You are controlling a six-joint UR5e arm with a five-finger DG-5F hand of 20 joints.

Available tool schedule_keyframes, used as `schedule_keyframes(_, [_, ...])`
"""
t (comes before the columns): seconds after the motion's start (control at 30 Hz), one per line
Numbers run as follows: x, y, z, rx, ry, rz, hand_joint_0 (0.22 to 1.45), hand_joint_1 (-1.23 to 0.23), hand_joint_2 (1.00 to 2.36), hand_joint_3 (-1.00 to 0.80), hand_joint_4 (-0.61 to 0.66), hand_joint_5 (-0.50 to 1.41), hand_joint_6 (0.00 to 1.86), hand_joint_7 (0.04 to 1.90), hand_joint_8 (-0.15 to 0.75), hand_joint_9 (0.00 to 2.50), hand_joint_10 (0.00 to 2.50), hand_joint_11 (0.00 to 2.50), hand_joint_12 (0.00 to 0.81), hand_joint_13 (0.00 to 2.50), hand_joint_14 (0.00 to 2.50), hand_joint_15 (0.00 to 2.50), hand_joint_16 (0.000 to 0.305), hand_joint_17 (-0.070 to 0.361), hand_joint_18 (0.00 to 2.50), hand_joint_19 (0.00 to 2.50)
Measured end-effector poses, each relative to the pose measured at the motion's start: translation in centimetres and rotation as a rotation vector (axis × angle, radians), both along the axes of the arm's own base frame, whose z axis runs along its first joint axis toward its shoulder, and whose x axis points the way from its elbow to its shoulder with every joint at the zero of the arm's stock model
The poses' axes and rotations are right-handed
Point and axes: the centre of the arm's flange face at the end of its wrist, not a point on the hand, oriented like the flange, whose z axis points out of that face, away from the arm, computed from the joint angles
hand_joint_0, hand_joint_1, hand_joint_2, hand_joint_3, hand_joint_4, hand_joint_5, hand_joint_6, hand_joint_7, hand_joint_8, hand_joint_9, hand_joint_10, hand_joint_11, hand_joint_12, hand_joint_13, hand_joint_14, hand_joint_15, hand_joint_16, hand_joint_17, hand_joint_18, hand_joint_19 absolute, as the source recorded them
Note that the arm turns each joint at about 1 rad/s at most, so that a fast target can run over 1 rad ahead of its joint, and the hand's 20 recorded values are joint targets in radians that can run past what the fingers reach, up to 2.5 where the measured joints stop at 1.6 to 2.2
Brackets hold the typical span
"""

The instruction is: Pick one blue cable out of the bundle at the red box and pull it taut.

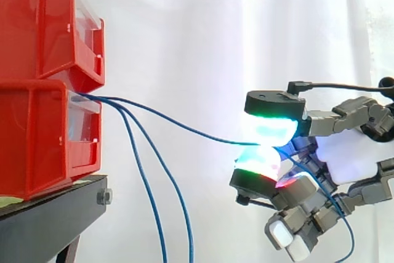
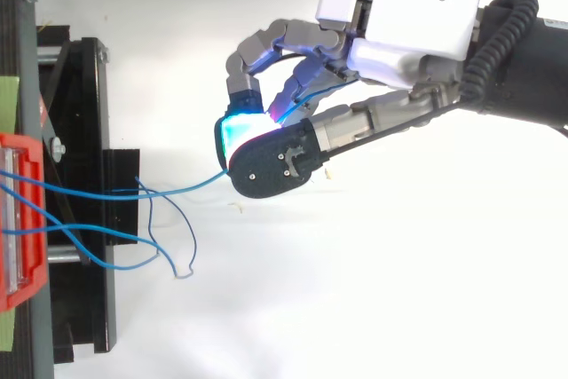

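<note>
White curtain (image 1: 184, 23) backed the red bins (image 1: 43, 133). At their three o'clock the hand (image 2: 399, 28) pinched one blue cable (image 1: 184, 128) between glowing pads (image 1: 271, 129); it sagged slightly, so a steady pull toward three o'clock seemed best.

We've got a plain white curtain (image 1: 203, 41) in soft folds behind everything, evenly lit, a black stand (image 1: 43, 223) at left, and a white surface (image 2: 373, 308) underneath.
</note>
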Motion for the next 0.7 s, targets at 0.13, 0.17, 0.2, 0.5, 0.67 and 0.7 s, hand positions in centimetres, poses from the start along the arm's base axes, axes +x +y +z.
schedule_keyframes(0.13, [0.0,-0.01,0.0,0.0,0.0,0.0,0.87,-0.76,1.01,-0.4,0.0,-0.19,1.02,1.22,0.323,0.78,0.42,1.28,0.332,0.85,0.02,0.72,0.045,0.1,0.66,0.64])
schedule_keyframes(0.17, [0.0,-0.01,0.0,0.0,0.0,0.0,0.87,-0.76,1.01,-0.4,0.0,-0.19,1.02,1.23,0.323,0.78,0.42,1.29,0.335,0.84,0.02,0.71,0.045,0.1,0.66,0.63])
schedule_keyframes(0.2, [0.0,-0.01,0.0,0.0,0.0,0.0,0.86,-0.76,1.01,-0.4,0.0,-0.19,1.02,1.23,0.325,0.78,0.42,1.29,0.334,0.84,0.02,0.72,0.045,0.1,0.66,0.63])
schedule_keyframes(0.5, [0.0,0.0,0.0,0.0,0.0,0.0,0.86,-0.76,1.01,-0.39,0.0,-0.19,1.02,1.22,0.323,0.79,0.42,1.3,0.338,0.82,0.02,0.71,0.045,0.101,0.65,0.63])
schedule_keyframes(0.67, [0.0,-0.01,0.0,0.0,0.0,0.0,0.86,-0.76,1.01,-0.4,0.0,-0.19,1.02,1.22,0.323,0.79,0.41,1.3,0.338,0.82,0.02,0.71,0.045,0.101,0.65,0.64])
schedule_keyframes(0.7, [0.0,-0.01,0.0,0.0,0.0,0.0,0.86,-0.76,1.01,-0.4,0.0,-0.19,1.02,1.22,0.323,0.79,0.41,1.3,0.338,0.82,0.02,0.71,0.045,0.101,0.65,0.63])
